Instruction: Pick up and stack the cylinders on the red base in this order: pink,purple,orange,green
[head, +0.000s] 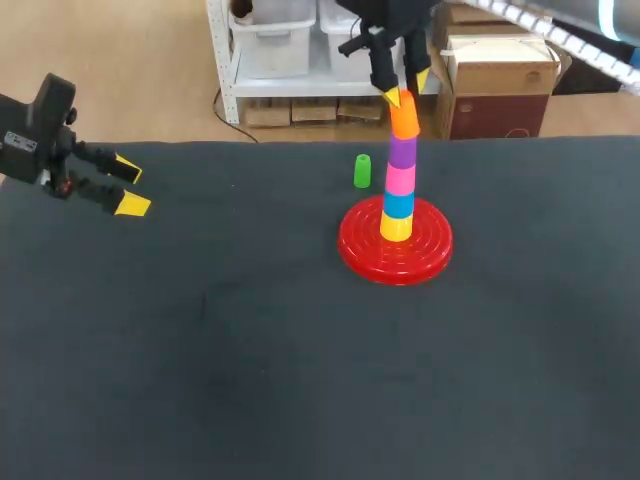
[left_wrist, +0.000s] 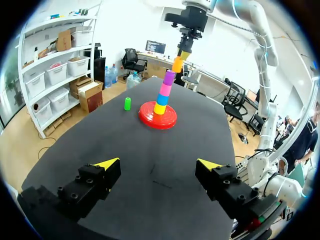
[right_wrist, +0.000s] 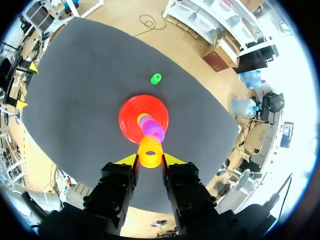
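Right gripper (right_wrist: 150, 160) is pinching the orange cylinder (right_wrist: 150, 150) from two sides, yellow tips on its flanks. Orange is over the top of the purple cylinder (right_wrist: 154, 131) but looks off-axis and slightly tilted, not seated. Purple sits on the pink cylinder (head: 400, 178), and the tower is upright on the red base (right_wrist: 127, 120). Suggest: centre orange on purple, level it, descend straight and slow, let go only once nested. The tower is tall, so side load will likely tip it. Green cylinder (right_wrist: 156, 78) stands on the table near the base. Left gripper (left_wrist: 157, 163) is spread wide, empty, well apart.
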